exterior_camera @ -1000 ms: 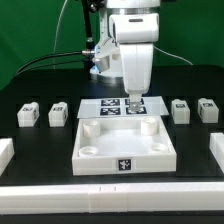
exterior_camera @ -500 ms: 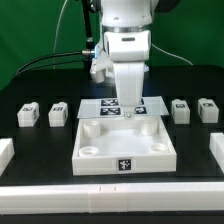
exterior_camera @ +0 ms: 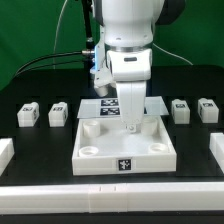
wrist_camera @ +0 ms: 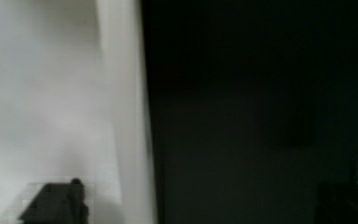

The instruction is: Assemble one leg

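Four small white legs with tags lie on the black table: two at the exterior view's left [exterior_camera: 28, 114] [exterior_camera: 58, 113] and two at its right [exterior_camera: 181, 109] [exterior_camera: 207, 108]. My gripper [exterior_camera: 130, 124] hangs low over the back edge of the large white square panel [exterior_camera: 125, 160], far from every leg. In the wrist view the gripper [wrist_camera: 202, 205] shows one dark fingertip [wrist_camera: 55, 204] and a faint second one far apart from it, with the panel's white edge between them. It looks down on a blurred white surface beside black table.
The marker board [exterior_camera: 100, 106] lies just behind the panel, partly hidden by the arm. White rails lie at the left edge [exterior_camera: 5, 152], the right edge [exterior_camera: 215, 150] and along the front [exterior_camera: 110, 196]. Cables hang behind the arm.
The arm has moved toward the exterior view's front and come lower, from over the marker board to the panel's back edge. The legs have not moved.
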Robot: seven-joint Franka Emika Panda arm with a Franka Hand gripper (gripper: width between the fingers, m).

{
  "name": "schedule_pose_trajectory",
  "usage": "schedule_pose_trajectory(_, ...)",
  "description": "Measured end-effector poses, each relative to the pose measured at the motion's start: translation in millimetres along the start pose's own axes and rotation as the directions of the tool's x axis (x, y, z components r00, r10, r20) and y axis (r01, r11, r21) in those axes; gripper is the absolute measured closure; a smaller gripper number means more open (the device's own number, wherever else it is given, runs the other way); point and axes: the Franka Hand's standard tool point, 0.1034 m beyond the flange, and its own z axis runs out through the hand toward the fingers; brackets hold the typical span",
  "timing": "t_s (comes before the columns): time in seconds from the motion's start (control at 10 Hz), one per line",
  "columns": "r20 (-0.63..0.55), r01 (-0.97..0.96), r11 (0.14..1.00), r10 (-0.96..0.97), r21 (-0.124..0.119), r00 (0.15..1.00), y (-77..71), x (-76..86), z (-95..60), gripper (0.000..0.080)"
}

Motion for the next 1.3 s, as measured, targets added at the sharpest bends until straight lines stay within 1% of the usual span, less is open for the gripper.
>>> schedule_pose_trajectory(0.2,0.0,-0.002,1.0,0.002,0.002,1.0,-0.5,-0.3,0.5,0.015)
schedule_pose_trajectory(0.3,0.0,-0.004,1.0,0.004,0.002,1.0,-0.5,-0.3,0.5,0.0234)
schedule_pose_trajectory(0.4,0.0,-0.006,1.0,0.006,0.003,1.0,-0.6,-0.3,0.6,0.0234)
schedule_pose_trajectory(0.5,0.0,-0.006,1.0,0.006,0.003,1.0,-0.7,-0.3,0.6,0.0436)
schedule_pose_trajectory(0.6,0.0,-0.007,1.0,0.007,0.003,1.0,-0.7,-0.4,0.7,0.0572)
schedule_pose_trajectory(0.7,0.0,-0.007,1.0,0.007,0.003,1.0,-0.7,-0.5,0.7,0.0572)
schedule_pose_trajectory(0.8,0.0,-0.007,1.0,0.007,-0.002,1.0,0.3,-0.5,0.0,0.0733)
schedule_pose_trajectory(0.9,-0.001,-0.008,1.0,0.008,-0.006,1.0,1.3,-0.6,-0.5,0.0735)
schedule_pose_trajectory(1.3,-0.001,-0.008,1.0,0.008,-0.01,1.0,2.2,-0.6,-0.8,0.0735)
